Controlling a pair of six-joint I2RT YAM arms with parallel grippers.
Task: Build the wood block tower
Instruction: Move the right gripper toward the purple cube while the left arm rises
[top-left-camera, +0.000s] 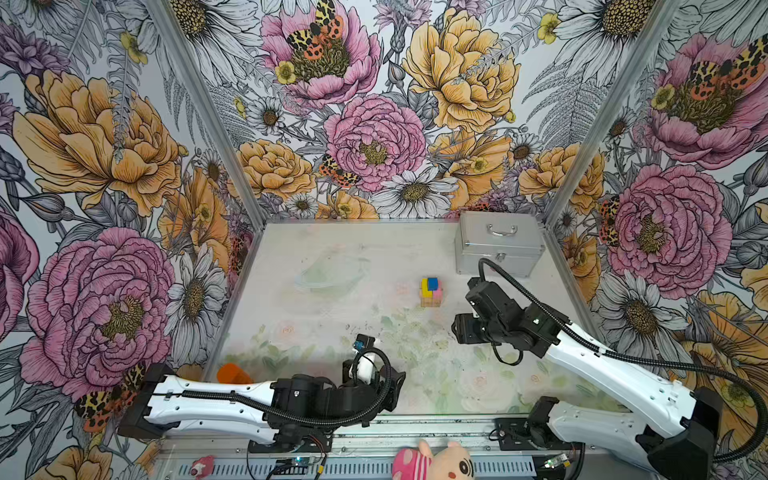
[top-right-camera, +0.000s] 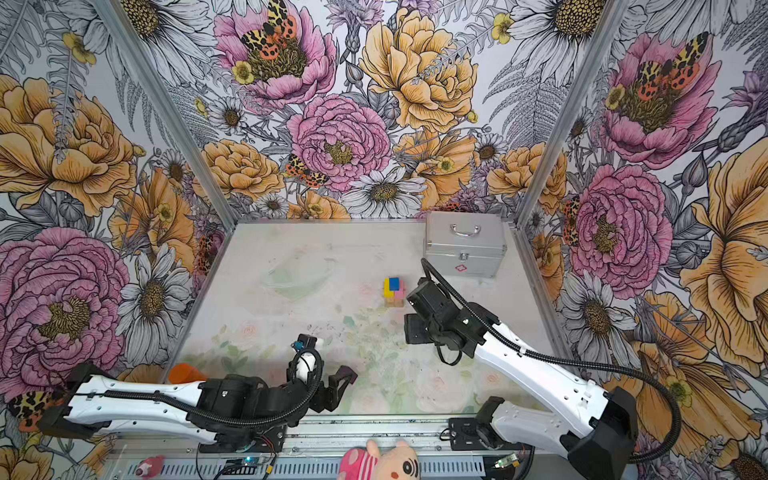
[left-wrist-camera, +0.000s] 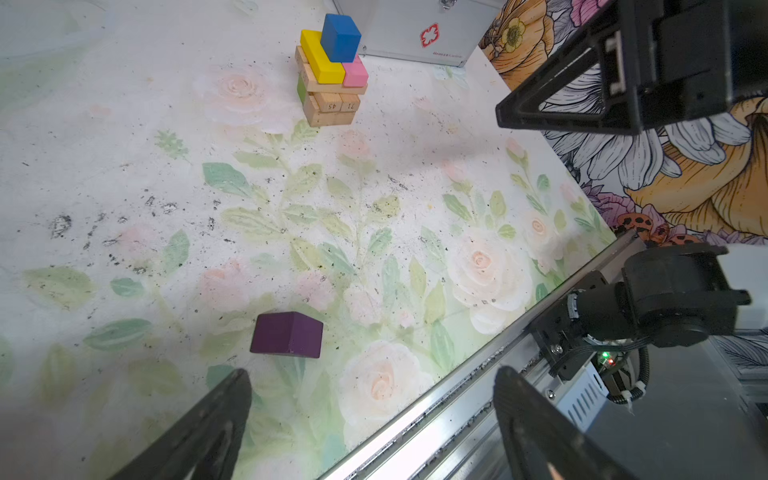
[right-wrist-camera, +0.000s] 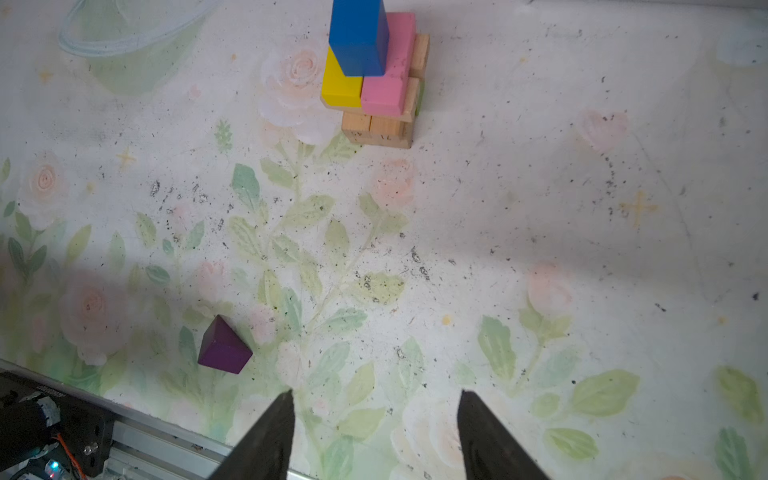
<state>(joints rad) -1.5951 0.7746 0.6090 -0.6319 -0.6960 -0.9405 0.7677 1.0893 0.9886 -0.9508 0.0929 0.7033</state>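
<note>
- The tower (left-wrist-camera: 332, 70) stands on the bench (left-wrist-camera: 124, 187), topped by a blue block (left-wrist-camera: 340, 37).
- The left end effector (left-wrist-camera: 370, 374), jaws wide and empty, faces the stray purple block (left-wrist-camera: 287, 334), likely the next piece.
- The right end effector (right-wrist-camera: 376, 395) hangs open, empty, clear of the stack.

A robotics laboratory cell is indicated: the bench (top-left-camera: 332, 299) is enclosed by floral-printed panels (top-left-camera: 374, 104) on aluminium framing (top-left-camera: 203, 104), and a left arm (top-left-camera: 216, 403) and right arm (top-left-camera: 615, 374) are mounted on a front rail (top-left-camera: 415, 428) beside exposed electronics (top-left-camera: 296, 460).
</note>
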